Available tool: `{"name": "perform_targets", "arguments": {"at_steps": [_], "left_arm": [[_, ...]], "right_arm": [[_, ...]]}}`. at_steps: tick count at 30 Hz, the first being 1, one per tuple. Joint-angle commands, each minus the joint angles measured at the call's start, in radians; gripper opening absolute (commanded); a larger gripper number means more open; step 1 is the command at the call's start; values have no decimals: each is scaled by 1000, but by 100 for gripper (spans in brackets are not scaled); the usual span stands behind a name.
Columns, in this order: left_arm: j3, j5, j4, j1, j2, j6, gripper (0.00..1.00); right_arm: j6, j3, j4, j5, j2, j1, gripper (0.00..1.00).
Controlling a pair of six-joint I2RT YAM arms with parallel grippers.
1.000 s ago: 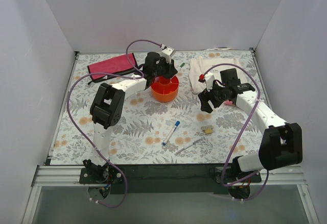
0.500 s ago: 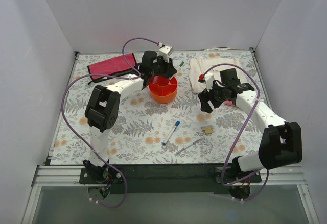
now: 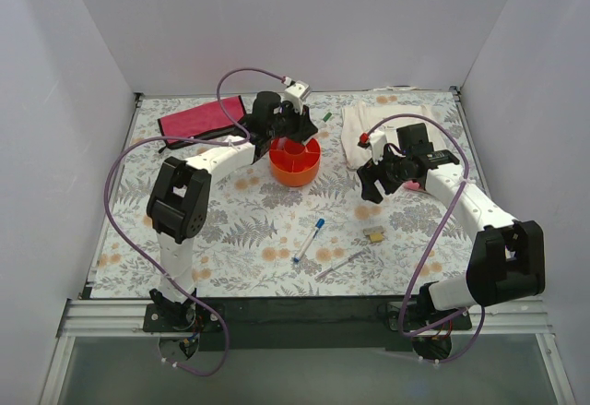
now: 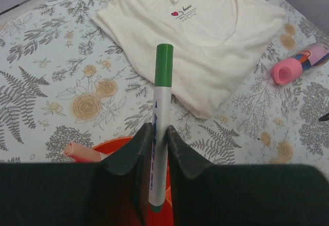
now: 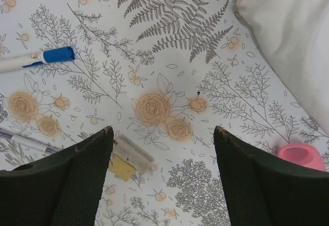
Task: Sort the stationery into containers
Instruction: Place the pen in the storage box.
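My left gripper is shut on a thin white marker with a green cap, which sticks out ahead of the jaws. It hovers at the back rim of the round orange-red tub. A pinkish pen lies inside the tub. My right gripper hangs open over the floral mat, holding nothing. The small tan block lies beside its left finger. A blue-capped marker and a grey pen lie at the front. A pink-capped bottle lies near the shirt.
A folded white T-shirt lies at the back right. At the back left lies a flat pink-red pouch. White walls close in the mat on three sides.
The left arm's elbow has swung left and the left gripper has shifted slightly left and back with the marker. The right arm has not moved.
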Motion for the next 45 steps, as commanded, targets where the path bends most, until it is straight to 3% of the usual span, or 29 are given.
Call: {"name": "perform_targets", "arguments": {"at_steps": [1, 4, 5, 10, 16, 19, 20, 22, 33, 45], "left_arm": [[-1, 7, 18, 4, -25, 19, 12], [30, 14, 24, 4, -13, 4, 7], [53, 23, 25, 4, -10, -2, 1], [87, 46, 19, 2, -19, -31, 0], [74, 56, 9, 4, -34, -28, 0], [71, 85, 27, 4, -25, -36, 0], [73, 83, 35, 4, -20, -39, 0], [84, 77, 41, 4, -8, -36, 0], [123, 100, 71, 4, 50, -41, 0], [144, 85, 82, 14, 93, -25, 0]], "right_arm": [[99, 66, 69, -48, 16, -15, 83], [159, 130, 101, -82, 68, -15, 83], [166, 173, 107, -87, 83, -15, 83], [210, 267, 158, -66, 186, -15, 74], [230, 454, 199, 17, 360, -10, 47], [239, 546, 218, 71, 436, -7, 25], [244, 567, 224, 80, 454, -4, 10], [250, 636, 233, 106, 505, 13, 1], [310, 816, 268, 25, 612, 65, 1], [315, 790, 270, -6, 586, 100, 1]]}}
